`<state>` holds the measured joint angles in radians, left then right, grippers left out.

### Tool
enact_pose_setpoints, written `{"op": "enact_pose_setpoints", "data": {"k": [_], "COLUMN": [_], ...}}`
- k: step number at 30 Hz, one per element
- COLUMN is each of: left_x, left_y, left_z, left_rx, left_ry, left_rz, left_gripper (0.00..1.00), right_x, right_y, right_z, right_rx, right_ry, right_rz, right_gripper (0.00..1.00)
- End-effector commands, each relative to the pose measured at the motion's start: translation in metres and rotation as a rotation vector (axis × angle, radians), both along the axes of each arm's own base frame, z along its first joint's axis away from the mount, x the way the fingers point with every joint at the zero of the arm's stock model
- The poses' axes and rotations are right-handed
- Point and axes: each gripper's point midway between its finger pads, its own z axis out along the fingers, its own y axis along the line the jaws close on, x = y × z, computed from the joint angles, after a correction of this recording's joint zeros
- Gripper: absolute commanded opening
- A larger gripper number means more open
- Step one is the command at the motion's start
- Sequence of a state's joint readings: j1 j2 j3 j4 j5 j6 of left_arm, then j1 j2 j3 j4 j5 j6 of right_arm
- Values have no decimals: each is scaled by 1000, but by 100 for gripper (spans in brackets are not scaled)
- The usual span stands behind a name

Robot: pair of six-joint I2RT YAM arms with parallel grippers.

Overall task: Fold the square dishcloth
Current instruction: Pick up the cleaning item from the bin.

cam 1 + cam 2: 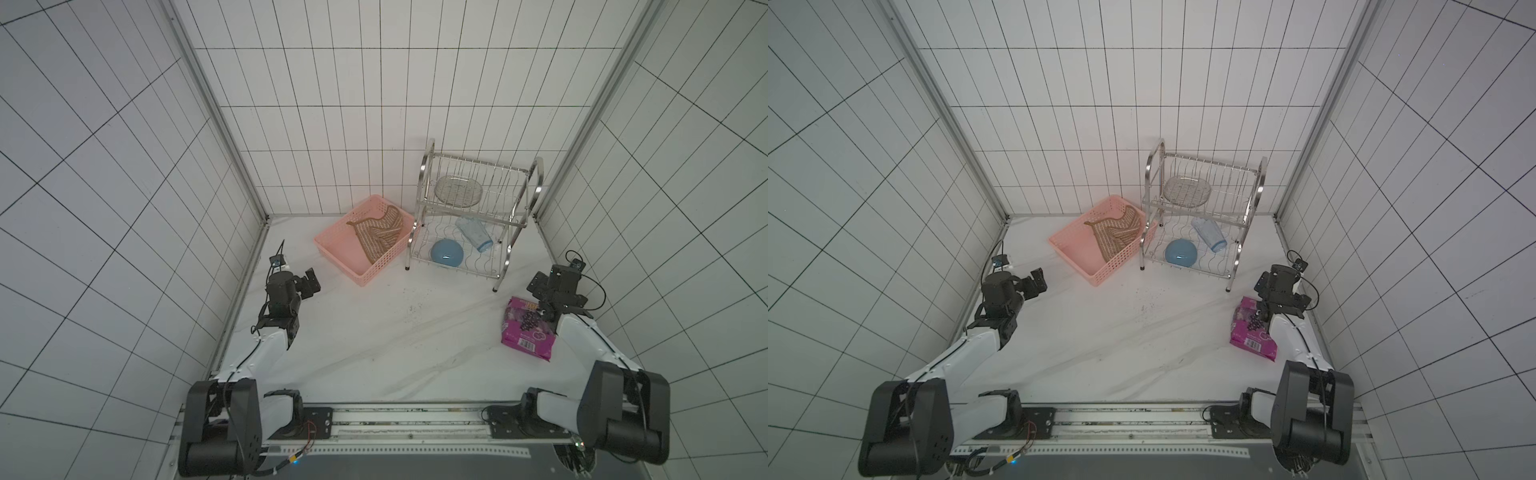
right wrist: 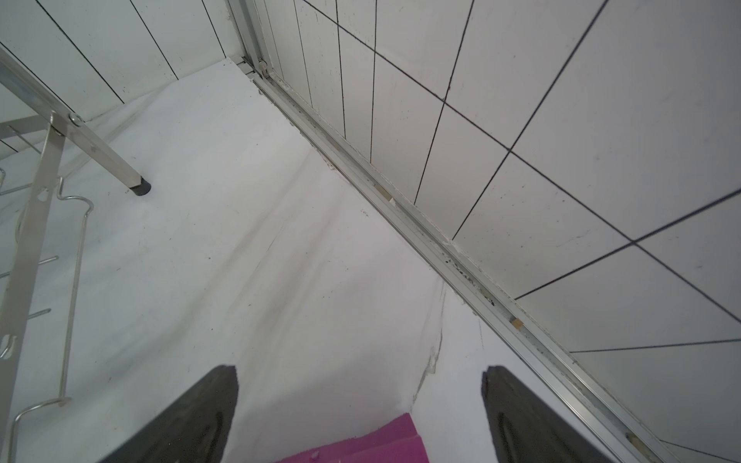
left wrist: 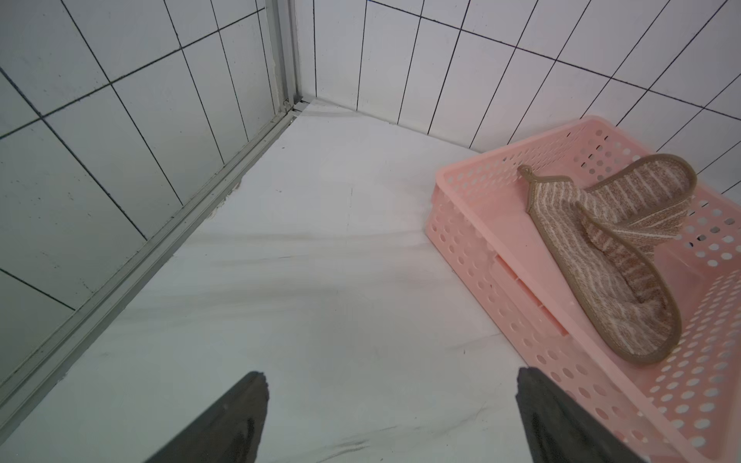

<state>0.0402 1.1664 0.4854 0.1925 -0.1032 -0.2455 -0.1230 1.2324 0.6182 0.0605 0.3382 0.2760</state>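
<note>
Dishcloth lies crumpled, unfolded, in pink basket at rear of table (corner loop visible). L gripper beside basket: jaws wide apart, empty. R gripper by far edge of purple packet: jaws wide apart, empty.

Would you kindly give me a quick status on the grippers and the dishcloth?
Left gripper and right gripper open, empty. Dishcloth crumpled inside pink basket. Its walls hinder access.

No readable text; print and barcode on the purple packet are too small.
</note>
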Motion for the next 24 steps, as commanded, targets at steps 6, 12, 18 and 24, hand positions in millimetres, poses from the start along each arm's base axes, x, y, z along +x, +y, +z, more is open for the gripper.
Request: {"op": "enact_pose_setpoints", "data": {"k": [6,12,18,24], "left_x": [2,1,0,-2], "left_y": [-1,0,0,-1], "left_z": [7,6,7,14], "left_rx": [4,5,5,-3], "left_ry": [-31,-31,-34,-53], "left_rz": [-9,-3,-5,0], "left_gripper": [98,98,98,98], "right_x": [3,3,1,-5], "right_y": [1,1,0,1], "right_z": [4,4,7,19], "right_rx": [-11,-10,-9,8], "right_ry": [2,5,11,-2], "right_rz": [4,3,-5,-18], "right_gripper": [99,99,99,99]}}
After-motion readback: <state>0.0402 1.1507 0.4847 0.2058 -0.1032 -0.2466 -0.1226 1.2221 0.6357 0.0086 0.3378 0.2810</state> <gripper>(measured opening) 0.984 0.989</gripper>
